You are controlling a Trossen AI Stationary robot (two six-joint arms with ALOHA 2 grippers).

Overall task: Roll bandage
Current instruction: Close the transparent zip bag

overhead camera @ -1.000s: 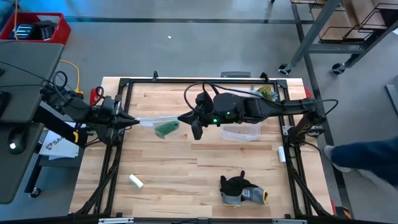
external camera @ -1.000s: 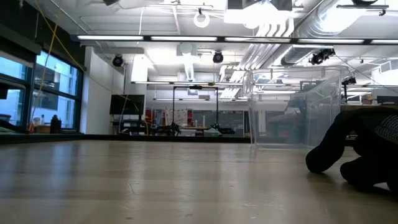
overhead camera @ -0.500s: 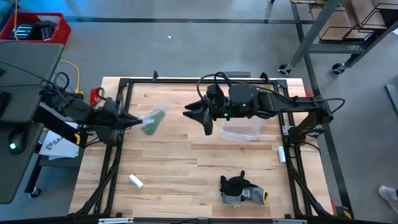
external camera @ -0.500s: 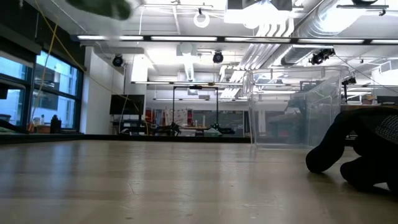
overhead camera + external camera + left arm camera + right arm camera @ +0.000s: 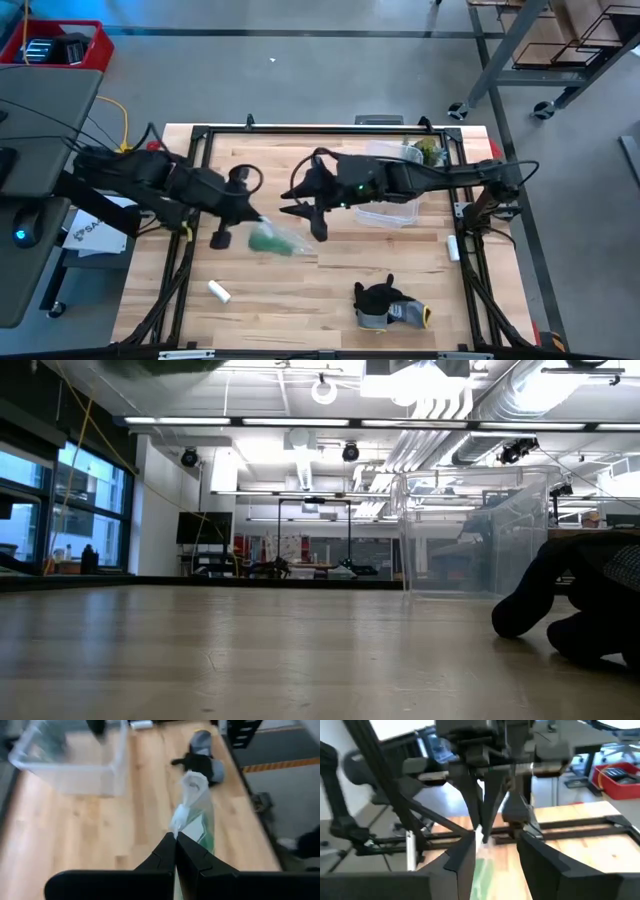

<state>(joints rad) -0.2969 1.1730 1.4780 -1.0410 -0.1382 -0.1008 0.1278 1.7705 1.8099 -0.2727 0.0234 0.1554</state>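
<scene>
Overhead, we see the left gripper (image 5: 252, 216) over the middle-left of the table (image 5: 330, 290), its fingers (image 5: 167, 851) pressed tight together with no gap between them. Pinched in the tips is the corner of a clear plastic bag (image 5: 190, 795) that trails away from the gripper, and inside that bag lies the bandage (image 5: 268, 241), a bright green band. So the left gripper has hold of the bag, and the bandage only by way of the bag. From above, the green bundle sits just right of the left gripper's tips, over the bare wood; we cannot tell whether it rests on the table or hangs clear of it.

The right gripper (image 5: 290, 201) faces it from the right, near but apart, with its two fingers (image 5: 464, 857) spread partway and nothing between them. In its wrist view, the green of the bandage (image 5: 482, 872) shows in the gap beyond its fingers, below the closed tips of the left gripper (image 5: 479, 831).

A clear plastic bin (image 5: 388, 211) sits under the right arm, farther right. A dark grey glove (image 5: 385, 303) lies near the front edge, and a small white cylinder (image 5: 219, 292) lies at the front left.
</scene>
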